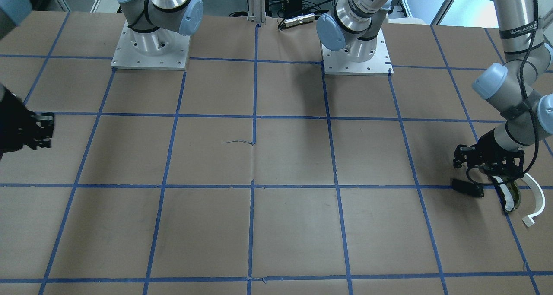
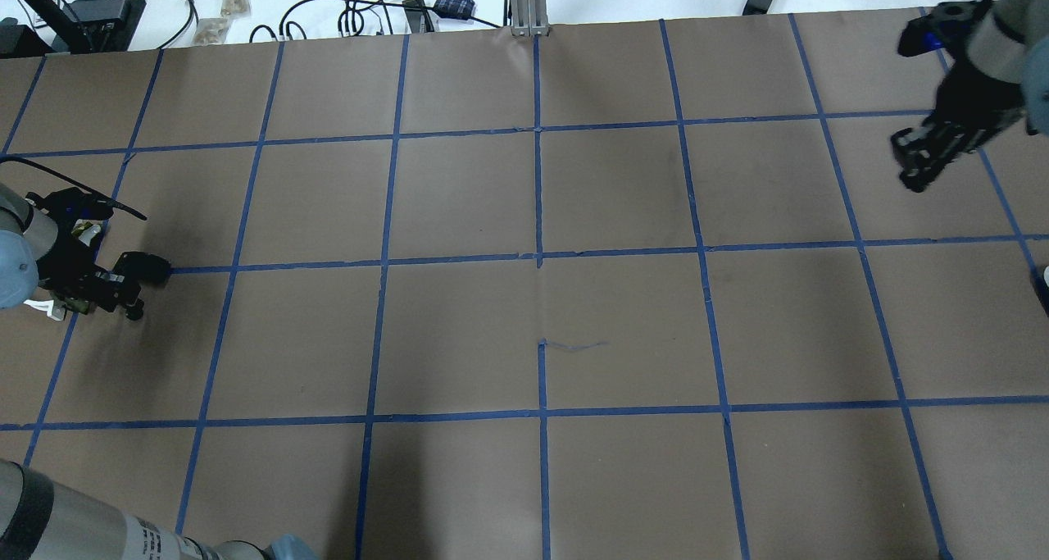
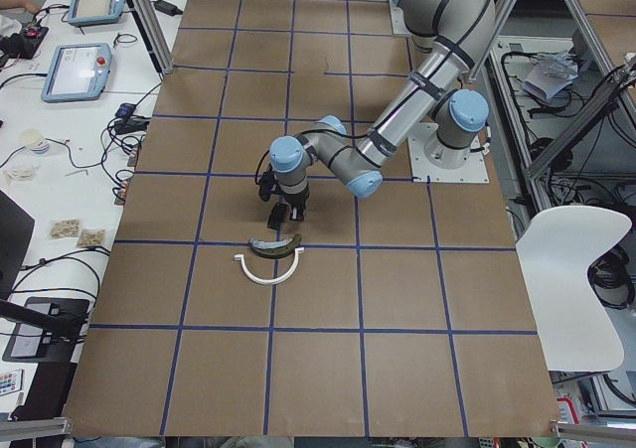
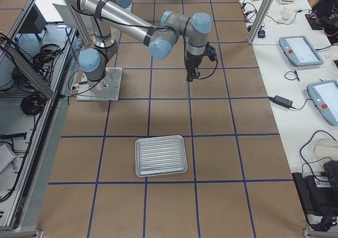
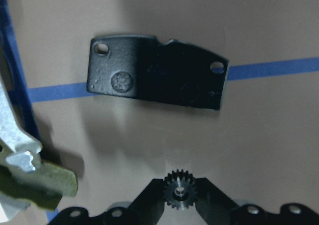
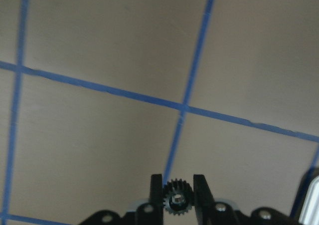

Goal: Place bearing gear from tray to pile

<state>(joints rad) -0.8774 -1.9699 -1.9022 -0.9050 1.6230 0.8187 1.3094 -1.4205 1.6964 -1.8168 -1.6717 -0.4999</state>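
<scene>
The left gripper pinches a small bearing gear between its narrowly spread fingers, low over the pile. In the wrist view the black plate lies at 12 o'clock from the gear and the olive piece at 9. The right gripper clamps a second gear above the taped paper, well apart from the tray.

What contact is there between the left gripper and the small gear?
Touching. The left wrist view shows the small gear pinched between the left gripper's fingers, no gap.
</scene>
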